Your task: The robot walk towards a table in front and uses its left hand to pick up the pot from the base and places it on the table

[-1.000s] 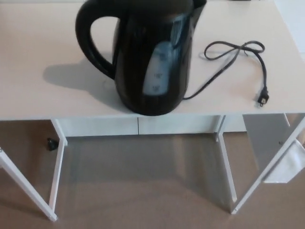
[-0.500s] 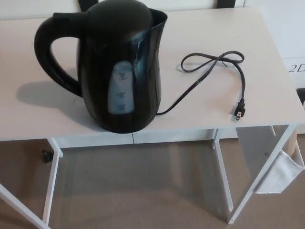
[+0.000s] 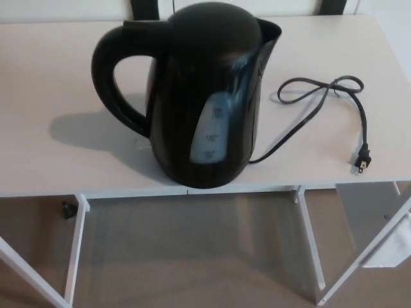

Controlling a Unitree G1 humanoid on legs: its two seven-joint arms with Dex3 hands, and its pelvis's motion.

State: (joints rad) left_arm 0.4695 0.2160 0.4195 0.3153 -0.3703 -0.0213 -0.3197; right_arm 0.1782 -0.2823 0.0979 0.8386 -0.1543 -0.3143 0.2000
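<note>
A black electric kettle, the pot, stands upright near the front edge of a pale table. Its handle points to picture left and its spout to the upper right. A translucent water window faces me. The base under it is hidden by the kettle's body. A black power cord runs from the kettle's bottom right, loops, and ends in a plug lying on the table. Neither of my hands shows in the head view.
White table legs and a lower frame stand on the brown carpet below. A small dark object lies on the floor at the left. Dark chair parts show behind the table's far edge.
The whole picture has shifted, so the camera has moved; the kettle now sits more to the right in view than half a second ago. Kettle and cord keep their places on the table.
</note>
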